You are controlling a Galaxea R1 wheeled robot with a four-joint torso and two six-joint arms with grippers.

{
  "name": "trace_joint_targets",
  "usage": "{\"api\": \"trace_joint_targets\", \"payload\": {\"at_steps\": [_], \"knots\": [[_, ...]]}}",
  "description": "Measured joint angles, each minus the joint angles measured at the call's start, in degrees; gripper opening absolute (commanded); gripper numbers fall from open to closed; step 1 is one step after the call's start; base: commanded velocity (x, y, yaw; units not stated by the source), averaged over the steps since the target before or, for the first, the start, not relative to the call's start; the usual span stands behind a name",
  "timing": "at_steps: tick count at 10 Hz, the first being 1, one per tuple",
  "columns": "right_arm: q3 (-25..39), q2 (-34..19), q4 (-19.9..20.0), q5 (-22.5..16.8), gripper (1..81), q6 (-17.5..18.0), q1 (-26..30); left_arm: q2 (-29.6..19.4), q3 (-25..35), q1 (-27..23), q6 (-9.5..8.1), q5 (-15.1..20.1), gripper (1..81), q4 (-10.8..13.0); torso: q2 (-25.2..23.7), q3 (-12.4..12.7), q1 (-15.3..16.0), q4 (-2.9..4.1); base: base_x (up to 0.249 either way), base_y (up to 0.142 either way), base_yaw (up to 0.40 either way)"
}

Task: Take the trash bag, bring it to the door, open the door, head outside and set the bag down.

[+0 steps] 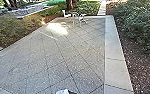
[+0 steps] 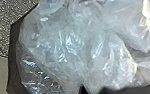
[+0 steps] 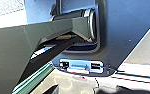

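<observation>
At the bottom edge of the head view, a small whitish piece of the trash bag shows low over the paving. Clear, crumpled plastic of the trash bag spreads over much of the left wrist view, with a dark surface behind it. The plastic's folds draw together toward a dark part of my left gripper, which is shut on the bag. The bag's lower portion is hidden. In the right wrist view, parts of the robot itself cover much of the scene, and the state of my right gripper cannot be made out.
Paved ground stretches ahead, bordered on the right by a pale concrete strip. A white chair and a light metal table stand at the far end. Bushes line the left and right, with a mulch bed beside the strip.
</observation>
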Motion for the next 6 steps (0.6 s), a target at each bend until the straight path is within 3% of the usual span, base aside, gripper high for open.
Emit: {"api": "trace_joint_targets", "payload": {"at_steps": [3,6], "knots": [[-0.4,-0.3,-0.1,-0.3,81.1,-0.3,0.5,0.5,-1.3,-3.7,-2.35,2.7,1.0,0.0,0.0,-4.7,0.0,0.0,0.0,0.0,0.0],[-0.5,-0.2,-0.1,-0.6,81.1,-0.5,0.2,0.6,-1.3,-7.5,-4.39,4.5,1.0,0.0,0.1,-5.2,0.0,0.0,0.0,0.0,0.0]]}}
